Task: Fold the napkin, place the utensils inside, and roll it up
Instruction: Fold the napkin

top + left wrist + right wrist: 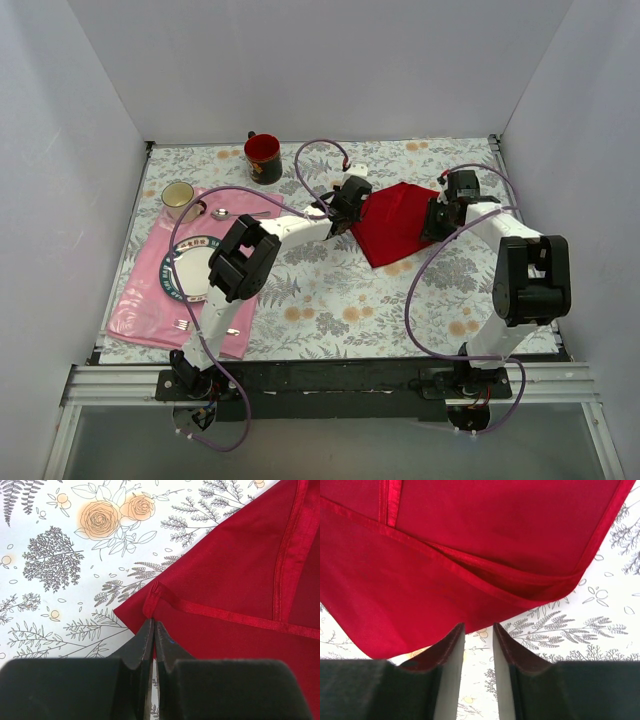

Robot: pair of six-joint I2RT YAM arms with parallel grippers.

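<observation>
The red napkin [398, 222] lies partly folded on the floral tablecloth, right of centre. My left gripper [347, 213] is at its left corner. In the left wrist view the gripper [152, 623] is shut and pinches the hemmed edge of the napkin [235, 580]. My right gripper [437, 220] is at the napkin's right side. In the right wrist view the gripper [478, 626] is open, with its tips just short of the edge of the layered napkin [470, 545] and nothing between them. No gold cutlery is in view.
A pink placemat [150, 300] at the left holds a plate [183, 268] and a silver fork [181, 325]. A silver spoon [236, 213], a beige cup [179, 196] and a red mug [263, 157] stand at the back left. White walls enclose the table.
</observation>
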